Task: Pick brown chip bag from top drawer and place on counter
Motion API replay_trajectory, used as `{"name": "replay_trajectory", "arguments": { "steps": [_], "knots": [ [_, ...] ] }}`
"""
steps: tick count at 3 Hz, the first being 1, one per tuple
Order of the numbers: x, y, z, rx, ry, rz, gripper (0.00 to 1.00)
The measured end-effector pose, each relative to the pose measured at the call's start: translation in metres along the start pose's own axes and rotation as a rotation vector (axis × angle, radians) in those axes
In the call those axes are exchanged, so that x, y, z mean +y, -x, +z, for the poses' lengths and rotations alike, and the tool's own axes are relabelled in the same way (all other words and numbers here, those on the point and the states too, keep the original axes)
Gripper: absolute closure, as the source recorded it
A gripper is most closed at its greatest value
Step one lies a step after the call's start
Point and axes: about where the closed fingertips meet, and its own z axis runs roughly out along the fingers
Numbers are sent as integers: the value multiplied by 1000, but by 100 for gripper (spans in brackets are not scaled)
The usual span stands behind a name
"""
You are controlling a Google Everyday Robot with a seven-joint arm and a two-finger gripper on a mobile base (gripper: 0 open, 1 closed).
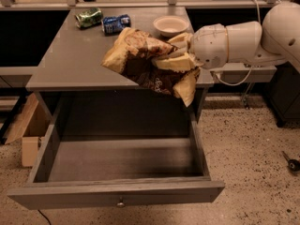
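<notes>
The brown chip bag (145, 62), crinkly with a dark brown middle and tan ends, hangs over the counter's (70, 60) front right part. My gripper (176, 60) comes in from the right and is shut on the bag's middle, with one cream finger across it. The bag's lower tan end droops past the counter's front edge. The top drawer (117, 193) below stands pulled out wide, its inside bare, with a small round knob on the front panel.
At the back of the counter lie a crushed green can (89, 17), a crushed blue can (115, 23) and a white bowl (170, 25). A cardboard box (29, 132) stands on the floor at the left. The arm's white body (234, 41) fills the right side.
</notes>
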Motion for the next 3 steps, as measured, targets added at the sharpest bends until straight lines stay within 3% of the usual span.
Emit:
{"name": "replay_trajectory", "arguments": {
  "steps": [1,2,3],
  "knots": [
    [-28,21,27,10,-23,-23,100],
    [-56,39,72,47,-15,-56,100],
    [-78,35,120,97,23,-57,100]
  ]
}}
